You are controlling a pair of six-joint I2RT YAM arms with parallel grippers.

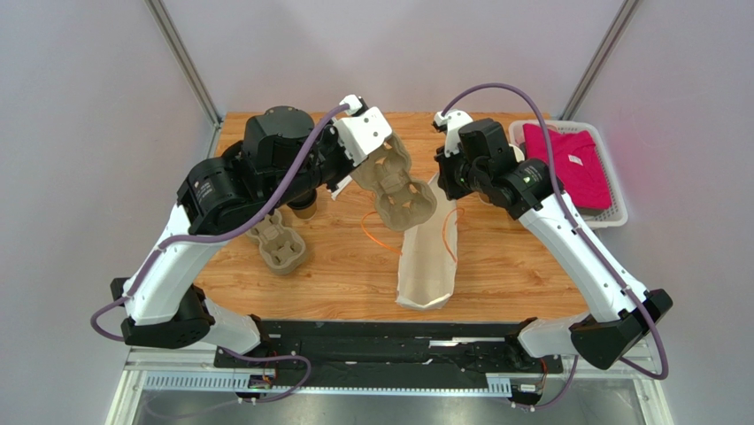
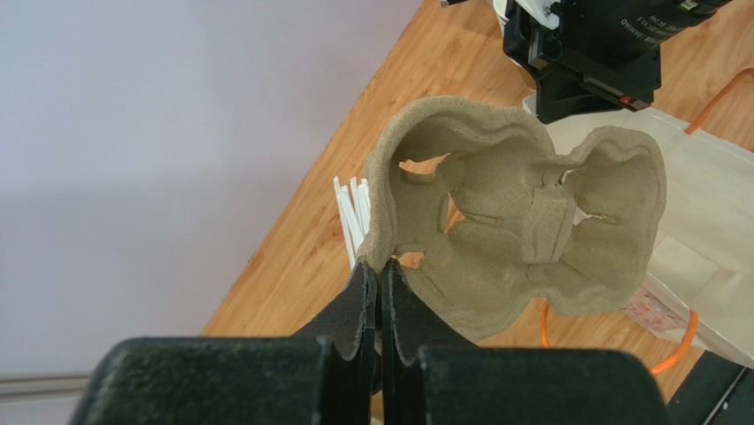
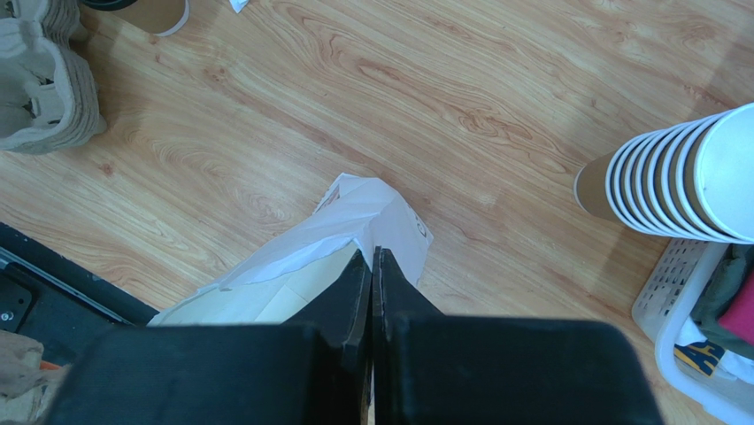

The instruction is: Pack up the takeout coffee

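Note:
My left gripper (image 2: 379,266) is shut on the rim of a grey-brown pulp cup tray (image 2: 522,239), which hangs tilted in the air over the open end of the paper bag (image 1: 429,257). The bag stands upright on the wooden table. At its far end, my right gripper (image 3: 372,252) is pinched shut on the white edge of the bag's mouth (image 3: 354,212). The takeout coffee (image 1: 303,209) stands on the table under my left arm, which covers most of it. Its tan side (image 3: 157,12) shows at the top left of the right wrist view.
More pulp trays (image 1: 279,246) are stacked on the table at the left. A stack of lidless cups (image 3: 673,181) lies by a white basket (image 1: 617,212) holding a pink cloth at the right. White straws (image 2: 352,217) lie near the far edge. Orange bag handles (image 1: 376,235) stick out over the wood.

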